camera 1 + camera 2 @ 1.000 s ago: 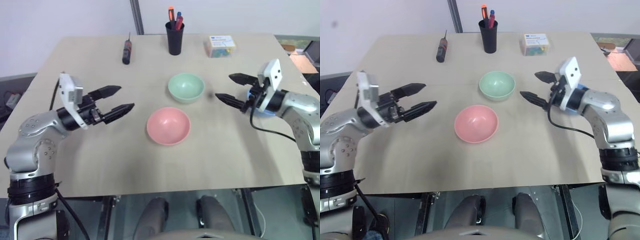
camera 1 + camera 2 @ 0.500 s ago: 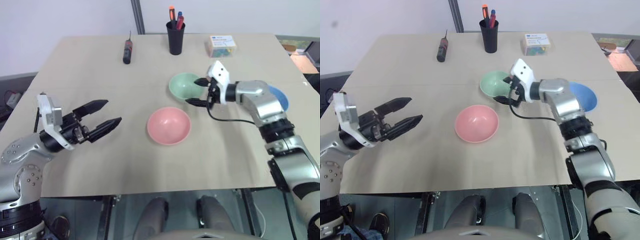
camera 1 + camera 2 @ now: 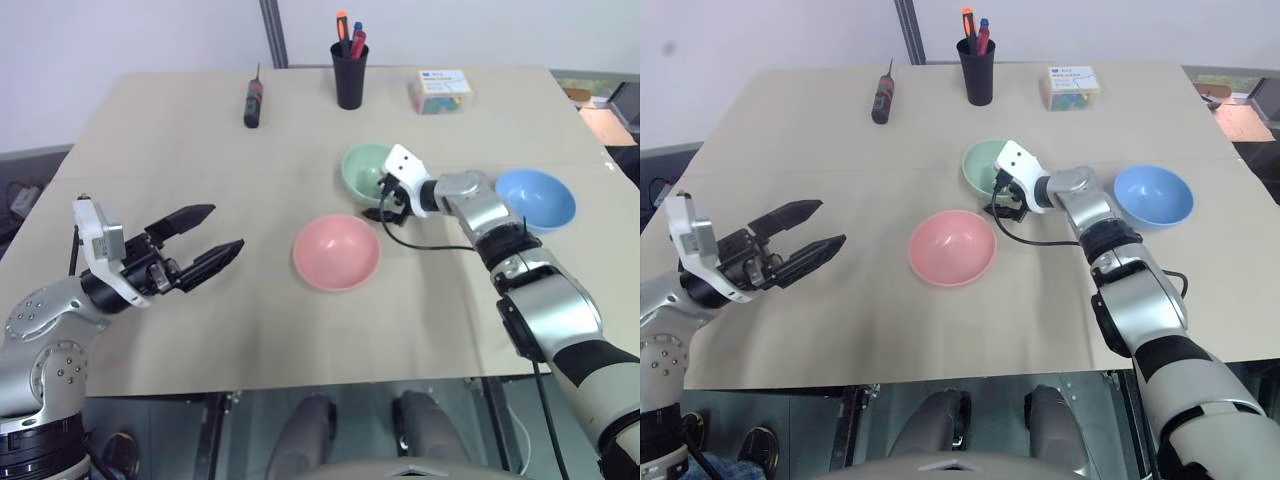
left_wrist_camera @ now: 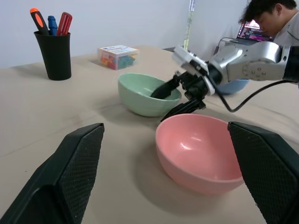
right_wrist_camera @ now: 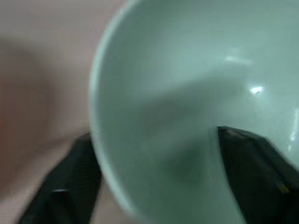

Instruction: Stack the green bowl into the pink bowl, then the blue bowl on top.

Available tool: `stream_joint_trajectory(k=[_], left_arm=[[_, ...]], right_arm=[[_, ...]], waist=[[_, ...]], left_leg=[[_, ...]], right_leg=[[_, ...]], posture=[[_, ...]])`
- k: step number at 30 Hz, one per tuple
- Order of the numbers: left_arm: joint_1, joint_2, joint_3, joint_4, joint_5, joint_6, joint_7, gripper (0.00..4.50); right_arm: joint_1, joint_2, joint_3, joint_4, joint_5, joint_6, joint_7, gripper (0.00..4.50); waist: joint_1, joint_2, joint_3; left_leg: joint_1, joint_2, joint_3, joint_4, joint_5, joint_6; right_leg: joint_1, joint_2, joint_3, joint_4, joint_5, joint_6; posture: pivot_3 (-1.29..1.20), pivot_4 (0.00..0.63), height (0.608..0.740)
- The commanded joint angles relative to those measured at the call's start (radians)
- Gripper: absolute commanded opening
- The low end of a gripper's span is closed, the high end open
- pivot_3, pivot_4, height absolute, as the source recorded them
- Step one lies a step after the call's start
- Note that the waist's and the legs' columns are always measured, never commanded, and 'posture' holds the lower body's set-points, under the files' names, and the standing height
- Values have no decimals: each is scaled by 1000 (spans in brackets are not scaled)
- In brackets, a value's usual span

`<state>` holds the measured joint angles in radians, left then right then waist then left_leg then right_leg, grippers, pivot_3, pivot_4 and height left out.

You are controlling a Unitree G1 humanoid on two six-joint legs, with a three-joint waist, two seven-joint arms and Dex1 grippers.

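On the tabletop (image 3: 200, 330) nothing is stacked yet: right hand (image 4: 174, 99) straddles the green bowl (image 3: 362, 167) rim, not clenched; pink bowl (image 3: 336, 250), blue bowl (image 3: 536, 197) wait; left hand (image 3: 205, 240) released.

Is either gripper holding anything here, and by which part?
Right gripper straddles the green bowl's near rim, one finger inside and one outside; a firm grip cannot be told. Left gripper holds nothing.

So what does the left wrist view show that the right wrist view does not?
Left wrist view: the pink bowl, the pen cup, the clear box, a person behind. Right wrist view: the pale inside of the green bowl up close, one black finger inside, one outside the wall. Both: the green bowl with the right gripper astride its rim.
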<state>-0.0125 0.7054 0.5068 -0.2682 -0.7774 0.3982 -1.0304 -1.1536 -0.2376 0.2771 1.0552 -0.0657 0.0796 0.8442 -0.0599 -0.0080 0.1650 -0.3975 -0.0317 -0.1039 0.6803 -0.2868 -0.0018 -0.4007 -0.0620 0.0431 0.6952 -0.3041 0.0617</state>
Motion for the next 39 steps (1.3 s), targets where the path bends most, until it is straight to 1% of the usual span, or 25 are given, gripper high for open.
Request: stream_joint_trajectory(k=[1, 2, 3, 4, 5, 6, 7, 15, 16, 18, 24, 27, 30, 34, 39], left_arm=[[10, 6, 33, -45, -23, -23, -1, 4500], [7, 7, 31, -42, -22, -26, 0, 4500], [4, 6, 29, -40, -23, -27, 2, 4500], [3, 6, 27, -38, -23, -27, 3, 4500], [2, 6, 24, -37, -24, -27, 3, 4500], [1, 4, 23, -37, -28, -22, 9, 4500], [-1, 3, 21, -35, -34, -12, 18, 4500], [-23, 12, -1, -13, -40, -3, -2, 4500], [-26, 15, -3, -9, -36, -2, -5, 4500], [-36, 21, -1, 2, -38, 7, -6, 4500], [-49, 37, -15, 29, -27, 12, -25, 4500], [-85, 42, -39, 63, -9, 8, -28, 4500], [-115, 50, -57, 95, 3, 5, -40, 4500], [-143, 54, -74, 126, 18, -7, -59, 4500], [-174, 50, -95, 159, 35, -21, -80, 4500]], right_arm=[[-55, 10, -25, 26, -15, -46, -12, 1923], [-57, 13, -25, 29, -19, -55, -10, 1651], [-58, 16, -25, 29, -22, -60, -8, 1553], [-60, 19, -27, 26, -23, -64, -6, 1211], [-62, 20, -28, 23, -25, -68, -4, 689], [-63, 21, -27, 19, -29, -76, -1, 562], [-64, 21, -28, 17, -33, -83, 1, 73], [-49, 12, -30, -25, -56, -106, 18, 27], [-44, -2, -28, -62, -56, -112, 40, 27], [-19, -44, -9, -190, -62, -114, 106, 27], [110, -193, 64, -722, -64, -25, 317, 27], [196, -256, 102, -1000, -30, 114, 413, 27], [268, -293, 135, -1192, -26, 195, 445, 27], [331, -317, 175, -1349, -36, 255, 450, 27], [307, -322, 225, -1407, -84, 239, 439, 27]], waist=[[-10, 0, 0], [-11, 0, 0], [-13, 0, 0], [-14, 0, 0], [-14, 0, 0], [-16, 0, 0], [-17, 0, 0], [-24, 0, 0], [-25, 0, 0], [-25, 0, 0], [-25, 1, 0], [-19, 0, 0], [-11, 0, 0], [1, 0, 0], [3, 0, 0]], left_leg=[[0, 0, 0, 0, 0, 0], [0, 0, 0, 0, 0, 0], [0, 0, 0, 0, 0, 0], [0, 0, 0, 0, 0, 0], [0, 0, 0, 0, 0, 0], [0, 0, 0, 0, 0, 0], [0, 0, 1, 0, 0, 0], [0, 0, 1, -1, 0, 0], [0, 0, 1, -1, 0, 0], [0, 0, 1, -1, 0, 0], [-1, 0, 1, -2, 0, 0], [-1, 1, 0, -3, 0, 0], [-1, 1, 1, -3, 0, 0], [-1, 0, 1, -2, 0, 0], [-1, 0, 0, -2, 0, 0]], right_leg=[[0, 0, 0, 0, 0, 0], [0, 0, 0, 0, 0, 0], [0, 0, 0, 0, 0, 0], [0, 0, 0, 0, 0, 0], [-1, 0, 0, 0, 0, 0], [-1, 0, 1, 1, 0, 0], [-1, 0, 1, 1, 0, 0], [-1, 0, 1, 0, 0, 0], [-1, 0, 1, 1, 0, 0], [-1, 0, 1, 0, 0, 0], [-2, 0, 1, 0, 0, 0], [-3, 0, 0, 0, 0, 0], [-3, 0, 1, 0, 0, 0], [-2, -1, 1, 0, 0, 0], [-2, -1, 0, 0, 0, 0]], posture=[[0, 150, 740], [0, 150, 740], [0, 150, 740], [0, 150, 740], [0, 150, 740], [0, 150, 740], [0, 150, 740], [0, 150, 740], [0, 150, 740], [0, 150, 740], [0, 150, 740], [0, 150, 740], [0, 150, 740], [0, 150, 740], [0, 150, 740]])
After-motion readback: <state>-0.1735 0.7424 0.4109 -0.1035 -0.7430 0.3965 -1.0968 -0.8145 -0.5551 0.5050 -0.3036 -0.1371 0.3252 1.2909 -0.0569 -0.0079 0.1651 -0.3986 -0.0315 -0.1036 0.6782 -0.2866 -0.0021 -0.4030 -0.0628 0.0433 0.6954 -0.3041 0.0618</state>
